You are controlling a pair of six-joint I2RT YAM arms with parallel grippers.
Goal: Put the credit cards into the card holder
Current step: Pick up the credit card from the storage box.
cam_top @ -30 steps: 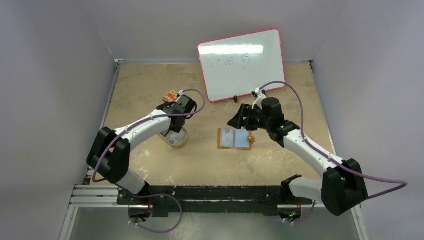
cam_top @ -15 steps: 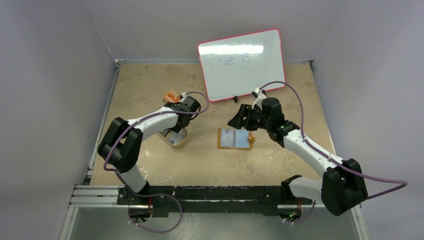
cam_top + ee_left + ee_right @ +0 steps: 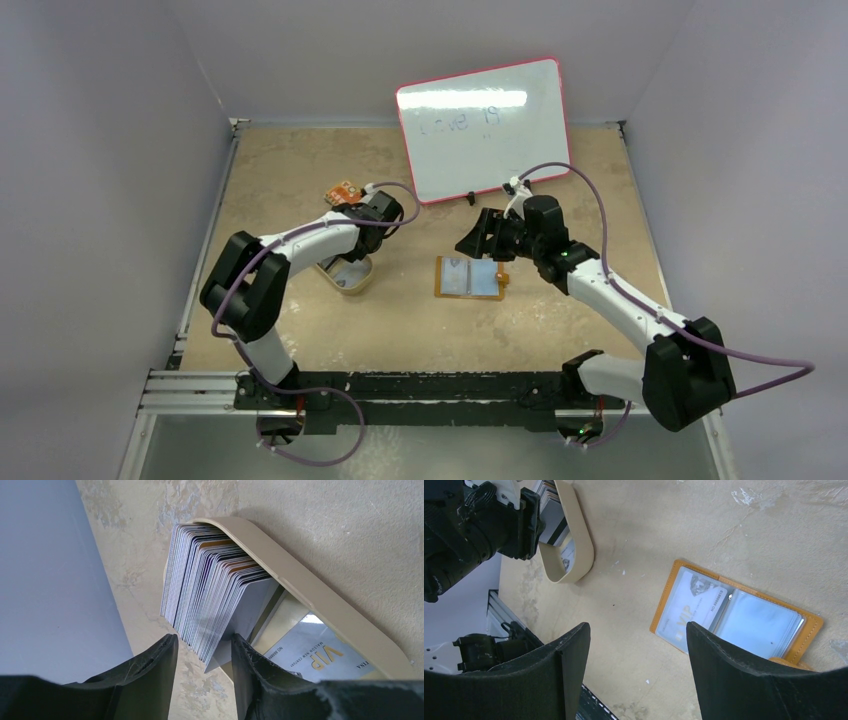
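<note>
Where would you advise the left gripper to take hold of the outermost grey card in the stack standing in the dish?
Probably its exposed upper edge, coming down from above with one finger on each flat face. The grey card stands on edge, leaning on the stack, and juts past its neighbours; the rim of the tan dish walls off its lower part.

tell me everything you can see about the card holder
The card holder lies opened flat on the table, inside facing up. Its cover looks like orange leather, showing as a border all round, and a small orange tab juts from one short edge. Both halves carry clear, pale blue plastic sleeves; one half holds a silver card printed VIP, the other looks empty. Only the table touches it: the right gripper hovers open above it without contact.
</note>
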